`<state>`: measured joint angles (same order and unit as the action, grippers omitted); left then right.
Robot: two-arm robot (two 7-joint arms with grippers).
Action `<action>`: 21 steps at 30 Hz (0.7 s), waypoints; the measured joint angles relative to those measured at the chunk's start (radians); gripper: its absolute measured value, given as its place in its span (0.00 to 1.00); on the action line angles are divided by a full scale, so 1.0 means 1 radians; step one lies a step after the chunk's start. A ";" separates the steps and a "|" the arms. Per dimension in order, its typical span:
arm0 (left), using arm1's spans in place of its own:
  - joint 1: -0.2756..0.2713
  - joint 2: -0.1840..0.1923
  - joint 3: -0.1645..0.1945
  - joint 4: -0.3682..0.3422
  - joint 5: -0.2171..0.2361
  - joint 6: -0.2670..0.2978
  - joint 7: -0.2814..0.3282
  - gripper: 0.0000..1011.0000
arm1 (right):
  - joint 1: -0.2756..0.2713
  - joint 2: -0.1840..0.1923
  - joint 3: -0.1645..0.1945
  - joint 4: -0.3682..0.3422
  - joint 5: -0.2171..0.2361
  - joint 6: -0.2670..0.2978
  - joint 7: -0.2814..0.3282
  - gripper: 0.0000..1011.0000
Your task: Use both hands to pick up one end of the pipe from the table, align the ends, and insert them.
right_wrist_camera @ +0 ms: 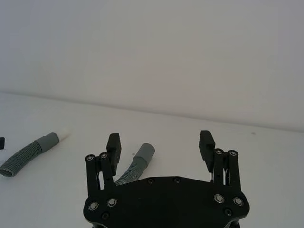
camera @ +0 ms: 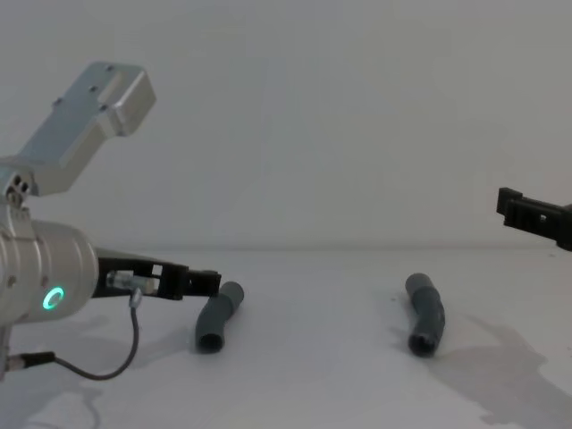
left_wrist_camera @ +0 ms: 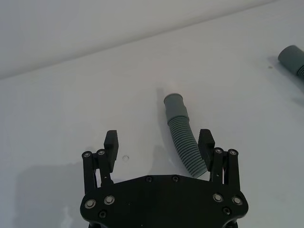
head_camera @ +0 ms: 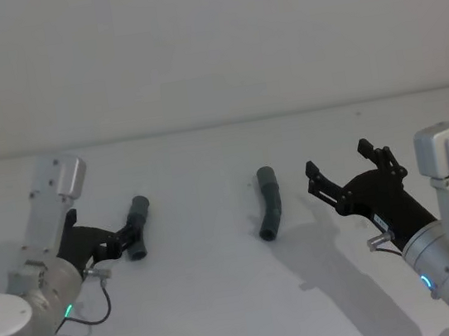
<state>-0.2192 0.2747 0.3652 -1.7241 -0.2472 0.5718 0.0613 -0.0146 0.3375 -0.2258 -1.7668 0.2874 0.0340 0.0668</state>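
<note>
While nothing is gripped yet, my left end effector (head_camera: pixel 124 240) sits low over the tabletop (head_camera: pixel 227 301) with its jaws wide. In the left wrist view, the left end effector (left_wrist_camera: pixel 159 140) has the left pipe piece (left_wrist_camera: pixel 183 137) lying just inside one finger, so I judge that side to be on the point of grasping. My right end effector (head_camera: pixel 338 160) is also spread wide and carries nothing. It hangs above the tabletop to the right of the right pipe piece (head_camera: pixel 269 205), near it but not around it.

Both pieces lie flat on the tabletop, well apart, the left one (camera: pixel 217 319) at left and the right one (camera: pixel 425 315) nearer the middle. From the right wrist view, the left piece (right_wrist_camera: pixel 28 152) ends in a grey socket (right_wrist_camera: pixel 62 135).

So picking up, aligning and inserting are all left to do. As for anything that holds something: only the grey socket end would, and the other piece lies nowhere near it.
</note>
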 joint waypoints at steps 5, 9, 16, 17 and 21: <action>-0.019 -0.014 0.007 0.032 0.003 0.008 -0.004 0.99 | 0.000 0.000 0.000 0.000 0.000 0.000 0.000 0.99; -0.033 -0.023 0.011 0.052 0.004 0.010 -0.014 0.99 | 0.000 0.000 0.000 0.000 0.000 0.000 0.000 0.99; -0.055 -0.034 0.015 0.083 0.005 0.007 -0.035 0.99 | 0.000 0.000 0.000 0.000 0.000 0.000 0.000 0.99; -0.060 -0.036 0.015 0.089 0.004 0.006 -0.038 0.99 | 0.000 0.000 0.000 0.000 0.000 0.000 0.000 0.99; -0.068 -0.043 0.015 0.102 0.003 0.004 -0.046 0.99 | 0.000 0.000 0.000 0.000 0.000 0.000 0.000 0.99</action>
<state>-0.2876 0.2314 0.3803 -1.6218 -0.2443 0.5756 0.0149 -0.0146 0.3375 -0.2258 -1.7668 0.2874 0.0340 0.0668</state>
